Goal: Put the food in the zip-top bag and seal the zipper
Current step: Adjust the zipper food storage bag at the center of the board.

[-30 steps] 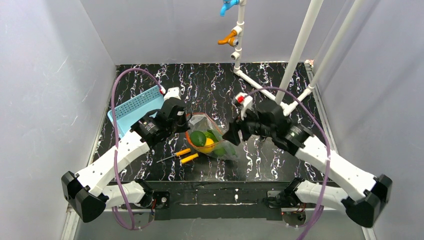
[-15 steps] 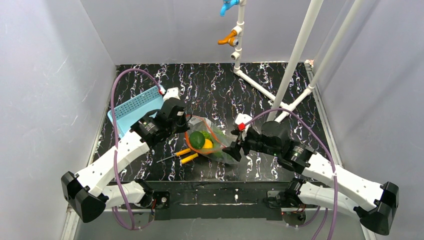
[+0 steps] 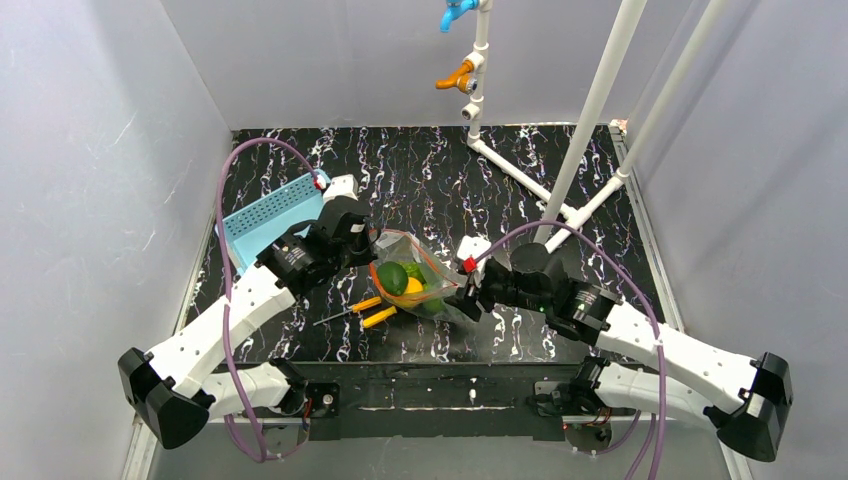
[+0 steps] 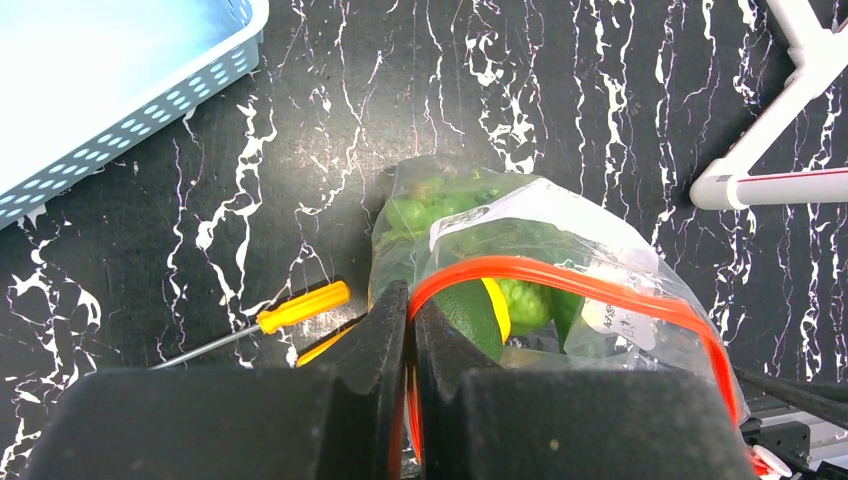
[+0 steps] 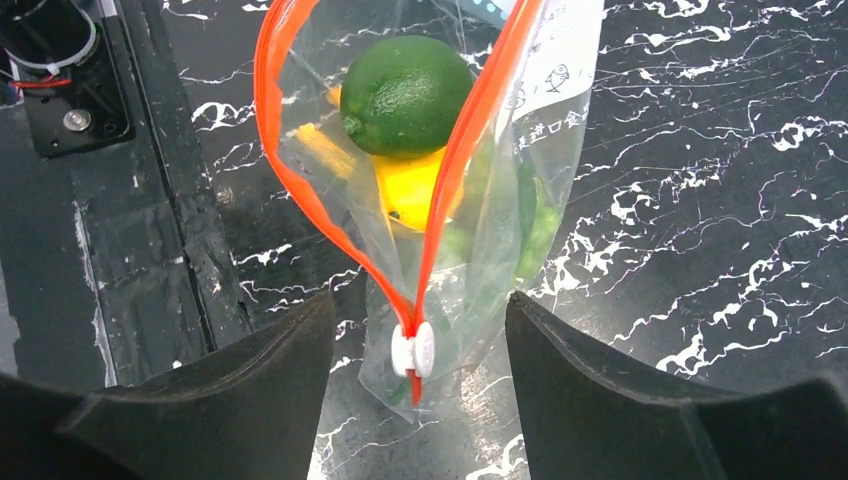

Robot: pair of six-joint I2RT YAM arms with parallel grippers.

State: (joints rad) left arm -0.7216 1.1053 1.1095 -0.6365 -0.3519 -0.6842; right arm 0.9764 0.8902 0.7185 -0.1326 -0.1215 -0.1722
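The clear zip-top bag [image 3: 425,283] lies mid-table with its mouth spread open. Inside it I see the food: a dark green lime [image 5: 405,95], a yellow lemon [image 5: 415,185] and light green vegetables [image 4: 525,303]. The red-orange zipper [image 5: 275,160] forms an open loop, and its two strips meet at a white slider [image 5: 412,350]. My left gripper [image 4: 410,300] is shut on the zipper at the bag's left end. My right gripper [image 5: 418,300] is open, one finger on each side of the slider end, touching neither.
Two orange-handled screwdrivers [image 3: 366,311] lie just left of the bag, toward the front. A light blue perforated basket [image 3: 268,217] sits at the back left. A white pipe frame [image 3: 520,180] crosses the back right. The table's front edge [image 5: 140,260] is close beside the right gripper.
My right arm has swung left and lower, bringing its open jaws around the bag's slider end. The left gripper keeps its hold on the zipper.
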